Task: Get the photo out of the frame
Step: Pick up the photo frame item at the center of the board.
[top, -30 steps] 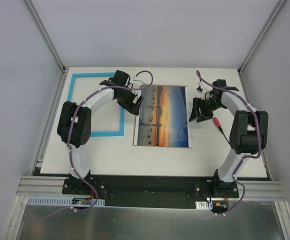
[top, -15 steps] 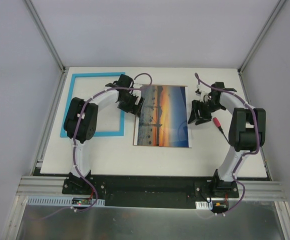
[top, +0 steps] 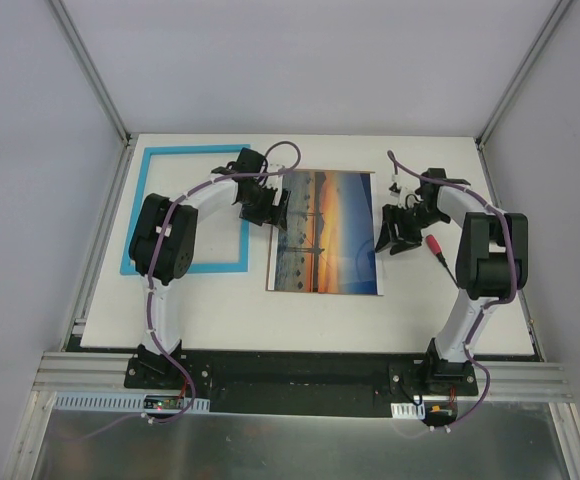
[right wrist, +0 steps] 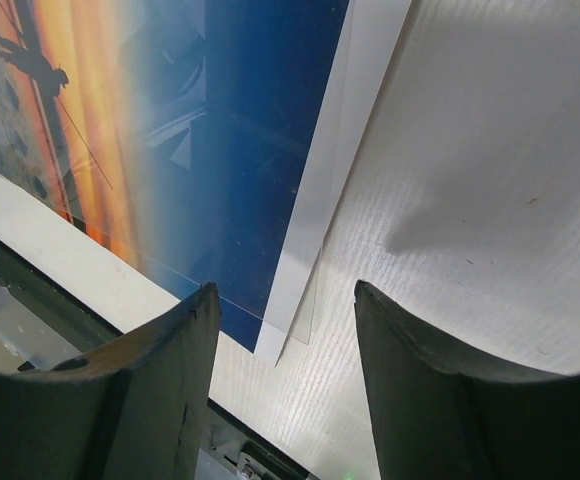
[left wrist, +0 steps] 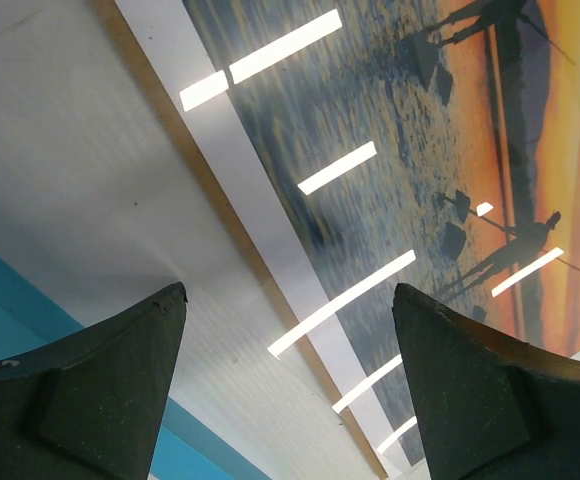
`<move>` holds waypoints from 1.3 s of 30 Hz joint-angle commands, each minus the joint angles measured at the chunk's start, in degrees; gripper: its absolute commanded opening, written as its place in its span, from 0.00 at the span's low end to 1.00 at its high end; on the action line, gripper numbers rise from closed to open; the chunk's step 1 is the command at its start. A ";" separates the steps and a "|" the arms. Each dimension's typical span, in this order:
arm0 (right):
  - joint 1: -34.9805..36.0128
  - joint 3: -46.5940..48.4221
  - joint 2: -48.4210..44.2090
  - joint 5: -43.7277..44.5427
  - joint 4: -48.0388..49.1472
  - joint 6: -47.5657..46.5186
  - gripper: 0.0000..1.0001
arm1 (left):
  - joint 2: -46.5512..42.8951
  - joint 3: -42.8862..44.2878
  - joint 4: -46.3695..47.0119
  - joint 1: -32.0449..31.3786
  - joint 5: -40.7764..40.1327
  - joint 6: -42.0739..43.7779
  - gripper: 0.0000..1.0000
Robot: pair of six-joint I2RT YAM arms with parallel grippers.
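- The photo [top: 324, 231] is lying flat on the white bench [top: 320, 320], roughly in the middle, completely outside the frame [top: 136, 215].
- The frame is just a turquoise border lying flat to the left of the photo, close beside it but not touching, with bare bench seen through its opening.
- The left end effector [top: 270, 208] is parked over the photo's left edge, about midway along it. Its jaws are spread wide and nothing is gripped.
- In the left wrist view, the photo's white border and a thin brown strip [left wrist: 220, 200] along it run between the two dark fingers [left wrist: 90, 400]. A bit of turquoise frame [left wrist: 0, 290] shows at lower left.
- The right end effector [top: 395, 232] is sitting at the photo's right edge, with its jaws apart and nothing between them.
- In the right wrist view, the photo's dark blue part [right wrist: 220, 130] and its white border are seen in the gap between the fingers [right wrist: 470, 400]. Contact with the print can't be made out.
- A red-handled screwdriver [top: 436, 243] is lying on the bench just right of the right end effector.
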 commanded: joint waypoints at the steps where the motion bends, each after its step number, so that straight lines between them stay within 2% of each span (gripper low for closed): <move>1: -0.29 -0.08 1.59 -1.57 -1.14 -1.37 0.58 | 0.71 -1.63 0.70 0.37 3.99 -3.63 0.82; 8: -0.38 0.01 3.00 -0.25 -1.93 -1.72 0.58 | -0.79 -4.53 3.60 1.25 6.89 -6.45 0.83; 23: -0.38 1.41 4.41 -3.32 -4.75 -3.83 0.57 | -2.28 -6.91 5.97 1.60 9.44 -8.21 0.82; 39: -0.29 2.29 3.44 -8.77 -6.06 -5.06 0.49 | -2.55 -7.79 6.85 1.96 10.67 -8.56 0.82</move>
